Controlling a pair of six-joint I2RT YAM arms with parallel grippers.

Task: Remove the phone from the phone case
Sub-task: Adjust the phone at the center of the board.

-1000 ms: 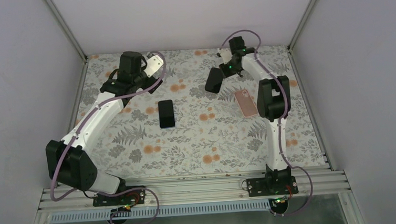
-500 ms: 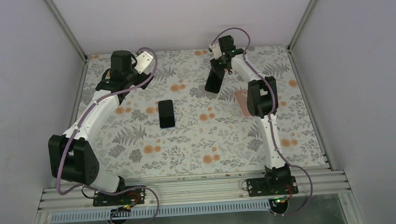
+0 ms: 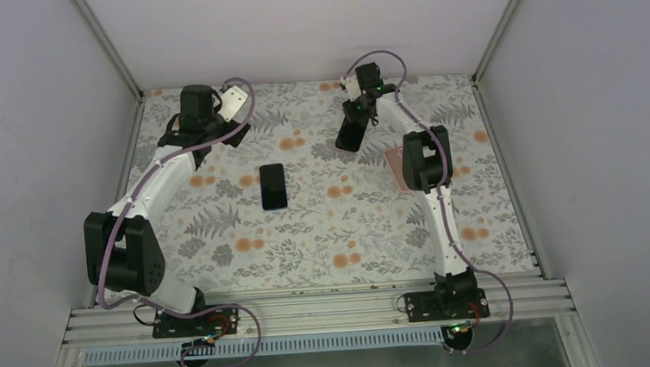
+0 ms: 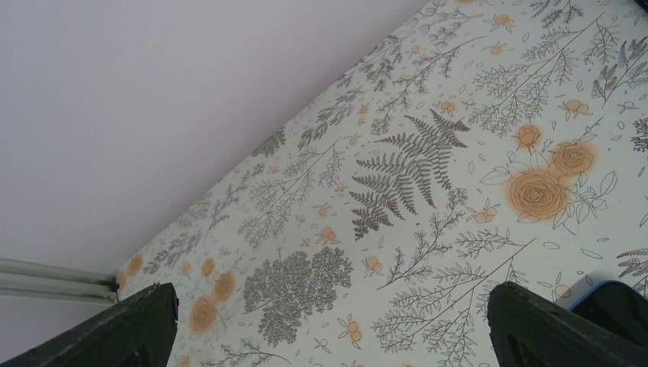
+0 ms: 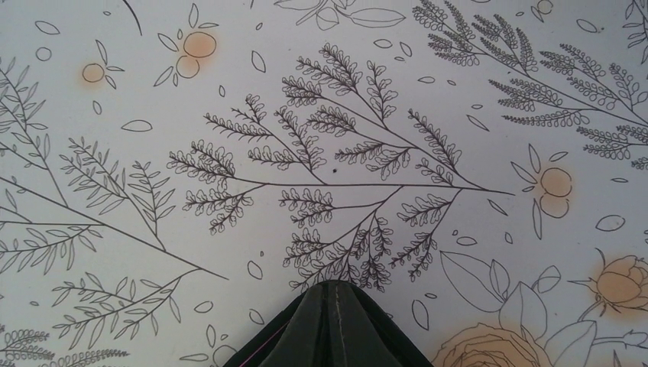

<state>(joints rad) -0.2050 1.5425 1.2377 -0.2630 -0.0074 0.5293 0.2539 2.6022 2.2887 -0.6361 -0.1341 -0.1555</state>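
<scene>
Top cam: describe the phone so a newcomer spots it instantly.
On the floral table, look at the middle stretch between the two arms, slightly nearer the left arm. The phone lies flat there on its own, a small rectangle. It is glossy black, whereas the case to its right is pink and half hidden under the right arm.

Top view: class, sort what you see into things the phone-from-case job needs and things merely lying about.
Job: dark phone; pink case, partly hidden.
Merely there: floral table cover; grey walls.
</scene>
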